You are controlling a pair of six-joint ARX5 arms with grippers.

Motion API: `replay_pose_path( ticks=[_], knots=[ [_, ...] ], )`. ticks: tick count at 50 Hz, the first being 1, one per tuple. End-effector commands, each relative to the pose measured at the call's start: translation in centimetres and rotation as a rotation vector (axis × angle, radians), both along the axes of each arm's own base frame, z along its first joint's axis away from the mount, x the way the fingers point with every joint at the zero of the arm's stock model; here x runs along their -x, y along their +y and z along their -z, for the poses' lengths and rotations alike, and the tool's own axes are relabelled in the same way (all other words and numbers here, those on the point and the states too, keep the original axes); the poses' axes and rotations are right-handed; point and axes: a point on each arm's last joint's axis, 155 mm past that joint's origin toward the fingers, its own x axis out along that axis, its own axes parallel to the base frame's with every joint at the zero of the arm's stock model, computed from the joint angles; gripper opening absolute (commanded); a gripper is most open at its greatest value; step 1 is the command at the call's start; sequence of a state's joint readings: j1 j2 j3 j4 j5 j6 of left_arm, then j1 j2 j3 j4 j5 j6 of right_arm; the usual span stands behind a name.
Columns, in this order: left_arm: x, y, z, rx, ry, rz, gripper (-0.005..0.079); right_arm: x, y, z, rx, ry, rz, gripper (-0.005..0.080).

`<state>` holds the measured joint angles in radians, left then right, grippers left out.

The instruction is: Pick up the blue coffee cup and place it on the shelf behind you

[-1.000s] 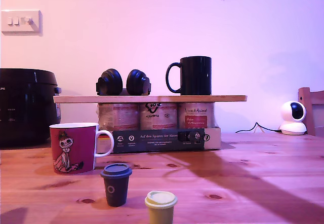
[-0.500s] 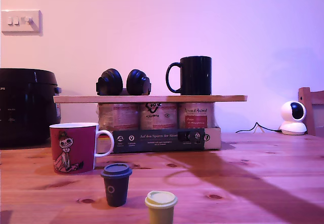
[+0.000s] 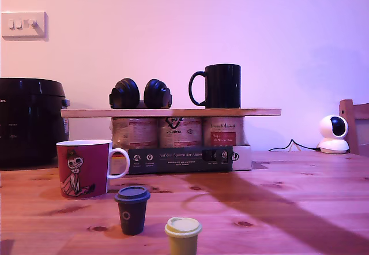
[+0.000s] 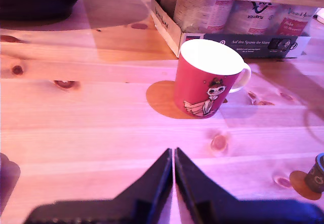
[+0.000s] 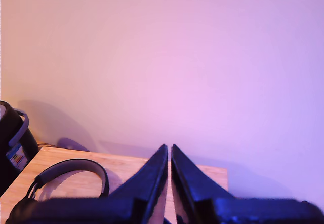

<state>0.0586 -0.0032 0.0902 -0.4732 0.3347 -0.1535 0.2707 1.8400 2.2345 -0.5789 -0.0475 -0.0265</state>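
We work over a knotty pine bench (image 3: 277,209) under pink-violet light, with a plain pale wall (image 3: 288,36) at the far side and a light switch plate (image 3: 23,24) high at the exterior view's left. The black coffee cup (image 3: 221,86) stands upright on the shelf (image 3: 170,112), toward its end at the exterior view's right, handle turned to that view's left. Beside it on the plank lie black headphones (image 3: 140,94), apart from the cup. The shelf rests on a row of jars (image 3: 179,131) set in a low box (image 3: 184,159).

Nearer on the bench stand a red mug (image 3: 85,168) with a cartoon figure, a small dark lidded cup (image 3: 132,209) and a small yellow lidded cup (image 3: 183,235) at the near edge. A black appliance (image 3: 31,119) fills the far part at the exterior view's left; a small white camera (image 3: 334,134) and part of a wooden chair (image 3: 354,122) sit at that view's right.

Bare bench lies open between the box and the white camera, and from there toward the near edge.

Our first gripper (image 4: 173,155) hangs above bare bench short of the red mug, fingers (image 4: 152,183) pressed together on nothing. Our second gripper (image 5: 168,153) is up over the shelf by the headphones, its fingers (image 5: 190,183) likewise together and empty. Neither arm shows in the exterior view.
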Motion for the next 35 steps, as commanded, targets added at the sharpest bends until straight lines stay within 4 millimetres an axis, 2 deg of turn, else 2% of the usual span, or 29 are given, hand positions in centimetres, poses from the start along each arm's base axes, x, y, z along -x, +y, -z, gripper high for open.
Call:
replay_pose_path(
  ticks=[1, 4, 12, 16, 24, 35],
  knots=[
    [0.1, -0.1, 0.1, -0.004, 0.0, 0.006, -0.002, 0.4, -0.6, -0.9, -0.012, -0.027, 0.002, -0.0011],
    [0.1, -0.1, 0.1, -0.003, 0.0, 0.007, -0.002, 0.1, -0.8, -0.5, -0.018, -0.036, -0.005, -0.0011],
    [0.1, -0.1, 0.1, -0.004, 0.0, 0.006, -0.002, -0.4, -1.9, 2.6, -0.01, -0.011, 0.018, -0.0011],
    [0.1, -0.1, 0.1, -0.004, 0.0, 0.006, -0.002, -0.3, -2.6, 3.3, -0.016, -0.032, 0.031, -0.0011],
    [0.1, -0.1, 0.1, -0.004, 0.0, 0.006, -0.002, 0.9, -4.7, 5.1, -0.018, -0.045, 0.066, -0.0011],
    [0.1, -0.1, 0.1, -0.004, 0.0, 0.006, -0.002, 3.5, -6.3, 5.1, -0.027, -0.11, 0.085, -0.0011]
  ],
)
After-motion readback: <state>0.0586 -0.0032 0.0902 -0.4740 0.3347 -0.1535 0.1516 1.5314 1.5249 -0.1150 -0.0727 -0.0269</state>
